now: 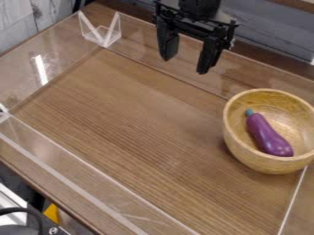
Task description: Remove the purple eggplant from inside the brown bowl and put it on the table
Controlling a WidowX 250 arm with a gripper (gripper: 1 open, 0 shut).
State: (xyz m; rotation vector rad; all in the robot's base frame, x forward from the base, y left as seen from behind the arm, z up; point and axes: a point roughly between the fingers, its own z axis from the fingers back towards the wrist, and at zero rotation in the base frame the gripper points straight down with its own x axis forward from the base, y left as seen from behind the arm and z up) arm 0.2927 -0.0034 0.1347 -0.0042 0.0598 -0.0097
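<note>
The broad brown table is filling most of the view, its wood grain running in long streaks, with low clear walls standing along its edges. At the top, the dark robot arm is reaching down over the far part of the tabletop, and its black gripper is hanging above the wood, fingers spread wide, nothing pinched between them. Over on the right side, the round light-brown bowl is sitting on the table, its thick rim facing up, well apart from those spread fingers. And there's the purple eggplant, lying inside the bowl! It's stretching lengthwise across the bottom, its narrow, darker stem end pointing toward the far side and its fatter, glossy end pointing toward the near side. Up at the far left of the tabletop, a small clear angular piece is catching the light near the edge. Down in the lower left corner, dark cables are curling beside the table, outside its clear wall.
</note>
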